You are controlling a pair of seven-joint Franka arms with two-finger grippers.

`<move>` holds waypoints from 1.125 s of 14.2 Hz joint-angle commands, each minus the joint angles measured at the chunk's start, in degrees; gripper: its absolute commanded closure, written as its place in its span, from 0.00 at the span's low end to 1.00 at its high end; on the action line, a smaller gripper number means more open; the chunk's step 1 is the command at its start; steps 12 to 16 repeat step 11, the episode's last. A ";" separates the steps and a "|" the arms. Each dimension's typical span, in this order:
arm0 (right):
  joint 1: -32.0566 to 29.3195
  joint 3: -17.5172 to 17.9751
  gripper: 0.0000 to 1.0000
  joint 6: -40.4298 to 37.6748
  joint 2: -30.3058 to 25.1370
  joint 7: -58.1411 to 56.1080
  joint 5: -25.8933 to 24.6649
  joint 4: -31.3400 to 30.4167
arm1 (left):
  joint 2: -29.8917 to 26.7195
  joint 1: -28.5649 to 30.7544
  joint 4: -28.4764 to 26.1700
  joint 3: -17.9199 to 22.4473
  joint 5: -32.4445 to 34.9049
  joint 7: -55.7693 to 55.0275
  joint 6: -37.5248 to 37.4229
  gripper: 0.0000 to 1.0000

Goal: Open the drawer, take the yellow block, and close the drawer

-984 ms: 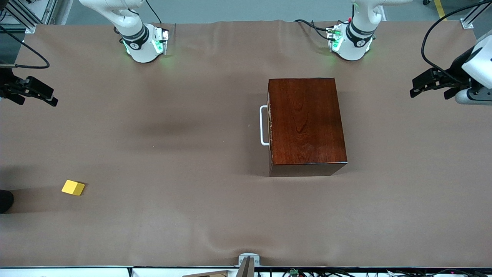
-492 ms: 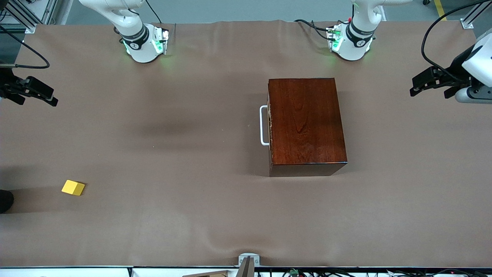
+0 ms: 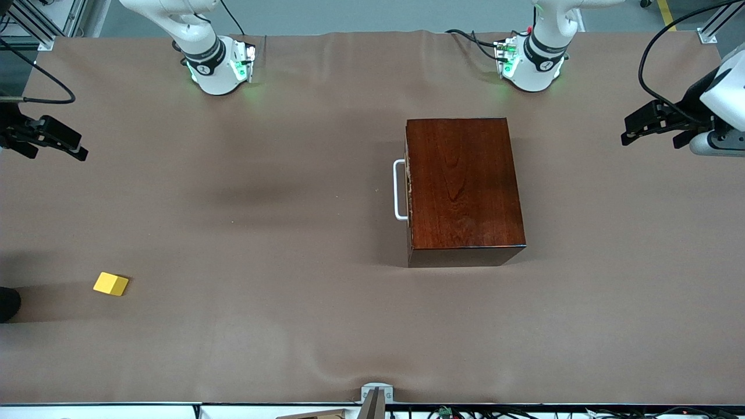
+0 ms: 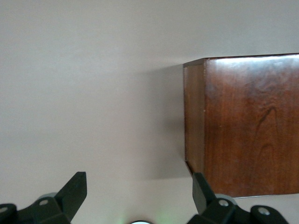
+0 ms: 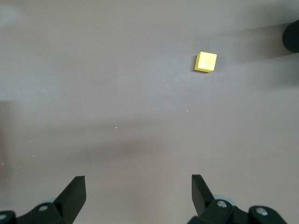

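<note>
Right gripper (image 3: 73, 148) parked in the air over the table (image 3: 262, 326) edge at the right arm's end, fingers (image 5: 74, 191) spread wide and holding nothing. Yellow block (image 3: 110, 284) lying alone on the cloth near that same end, nearer the front camera and well apart from the wooden box (image 3: 463, 186); drawer shut flush in that box, white handle (image 3: 398, 190) facing the right arm's end. Left gripper (image 3: 640, 125) up over the left arm's end of the table, fingers (image 4: 72, 191) likewise parted and empty.

So the wooden box (image 3: 464, 189) sits toward the left arm's end of the table (image 3: 291, 174), drawer (image 3: 409, 191) shut inside it. The yellow block (image 3: 110, 284) is at about 8 o'clock from it, well apart.
</note>
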 commanded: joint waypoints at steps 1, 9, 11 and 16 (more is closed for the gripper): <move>-0.01 0.22 0.00 -0.27 0.05 0.13 0.03 0.74 | 0.56 -0.15 1.13 -0.29 4.33 0.19 -1.10 0.00; 0.16 0.22 0.00 0.44 0.14 0.13 0.12 0.74 | 0.38 -0.15 1.13 -0.65 3.73 0.19 -1.10 0.00; 0.16 0.22 0.00 0.44 0.14 0.13 0.12 0.74 | 0.47 -0.07 1.13 -0.65 3.64 0.19 -1.10 0.00; 0.16 0.22 0.00 0.44 0.14 0.13 0.12 0.74 | 0.47 -0.07 1.13 -0.65 3.64 0.19 -1.10 0.00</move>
